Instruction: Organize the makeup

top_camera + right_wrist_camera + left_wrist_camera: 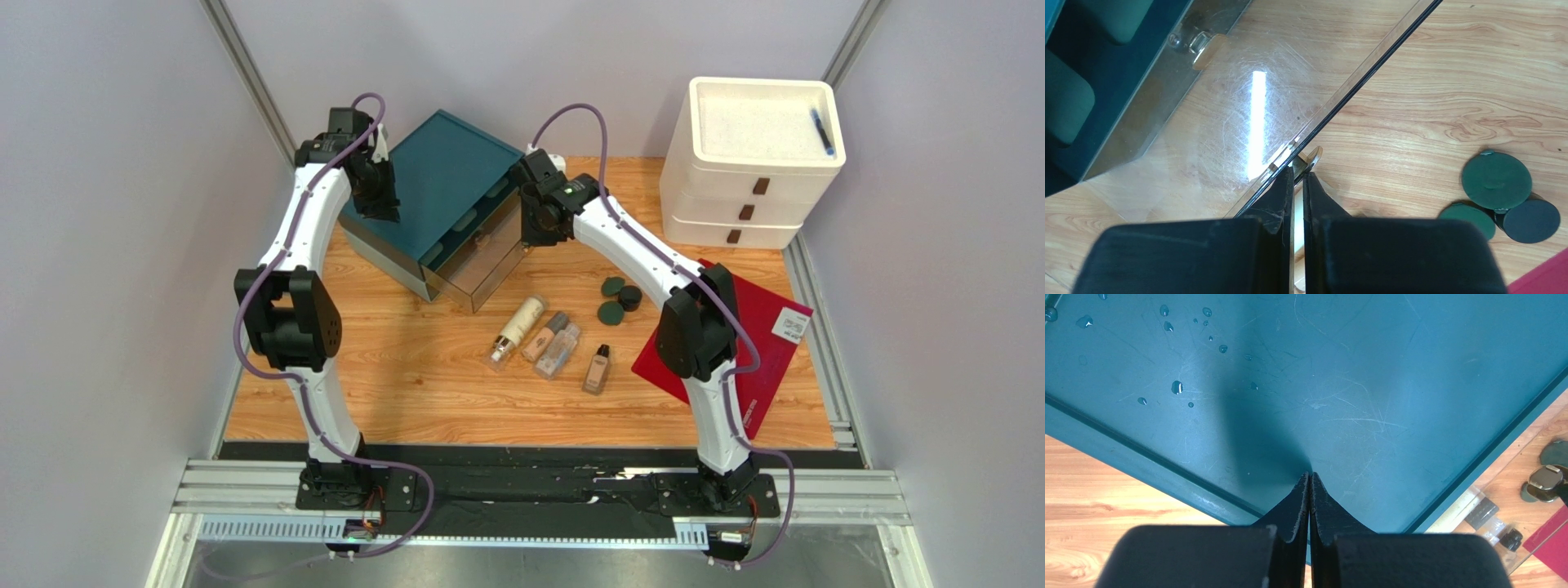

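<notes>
Shows teal on the drawer box (448, 172) by the far edge, see-through on its clear drawer (485, 270). Pairs beige with silver and dark caps on the bottles (546, 337), dark green with black on the compacts (1496, 179). Lays wood grain over the counter (405, 380), red on the sheet (779, 355) at the right edge, white on the far-right stack (748, 172), blue on its pen (822, 131)

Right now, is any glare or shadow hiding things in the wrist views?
Right wrist view: a white glare streak washes out part of the clear plastic drawer; the black fingers are soft, the round dark-green compacts sharp. Left wrist view: a dark shadow crosses the scratched teal box top, hiding nothing.
</notes>
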`<state>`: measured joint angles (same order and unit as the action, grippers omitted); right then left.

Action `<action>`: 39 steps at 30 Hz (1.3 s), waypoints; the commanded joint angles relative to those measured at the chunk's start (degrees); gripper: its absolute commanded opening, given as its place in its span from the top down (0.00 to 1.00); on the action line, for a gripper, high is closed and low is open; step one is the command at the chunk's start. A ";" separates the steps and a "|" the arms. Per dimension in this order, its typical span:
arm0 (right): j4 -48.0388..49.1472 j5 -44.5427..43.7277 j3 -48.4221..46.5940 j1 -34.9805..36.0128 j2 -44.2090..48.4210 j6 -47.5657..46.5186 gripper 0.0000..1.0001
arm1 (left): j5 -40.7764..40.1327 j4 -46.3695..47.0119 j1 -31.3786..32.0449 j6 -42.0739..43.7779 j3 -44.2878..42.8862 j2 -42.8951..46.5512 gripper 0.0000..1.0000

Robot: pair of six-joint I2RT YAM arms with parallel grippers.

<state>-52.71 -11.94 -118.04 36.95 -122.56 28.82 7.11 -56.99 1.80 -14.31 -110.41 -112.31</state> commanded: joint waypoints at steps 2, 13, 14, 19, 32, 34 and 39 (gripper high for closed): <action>-10.23 -9.15 1.41 -1.53 3.46 -3.24 1.00 | -5.97 -8.75 -0.75 0.77 3.98 -3.71 1.00; -4.07 -1.95 8.60 -1.62 18.32 -1.93 0.36 | -3.86 -10.07 -0.75 2.00 0.90 -1.16 1.00; -4.16 -1.51 9.83 -1.70 19.98 -1.58 0.34 | -3.69 -10.07 -0.75 2.00 1.16 -0.98 1.00; -6.69 2.01 21.34 -2.23 24.03 3.43 0.30 | -2.63 -10.07 -0.57 2.53 3.53 1.04 1.00; -10.32 13.85 45.16 -2.76 23.16 15.03 0.34 | -0.52 -7.26 -0.31 3.32 12.85 4.90 1.00; -7.86 14.75 45.96 -2.85 22.11 15.74 0.34 | -0.43 -6.99 -0.40 3.67 13.55 5.17 1.00; -4.16 17.13 45.97 -2.85 18.60 16.09 0.37 | -0.79 -7.34 -0.31 4.46 13.99 5.35 1.00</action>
<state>-61.84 1.63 -71.50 34.24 -101.62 42.74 7.55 -54.26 1.58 -12.36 -100.40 -104.68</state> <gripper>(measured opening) 0.653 0.003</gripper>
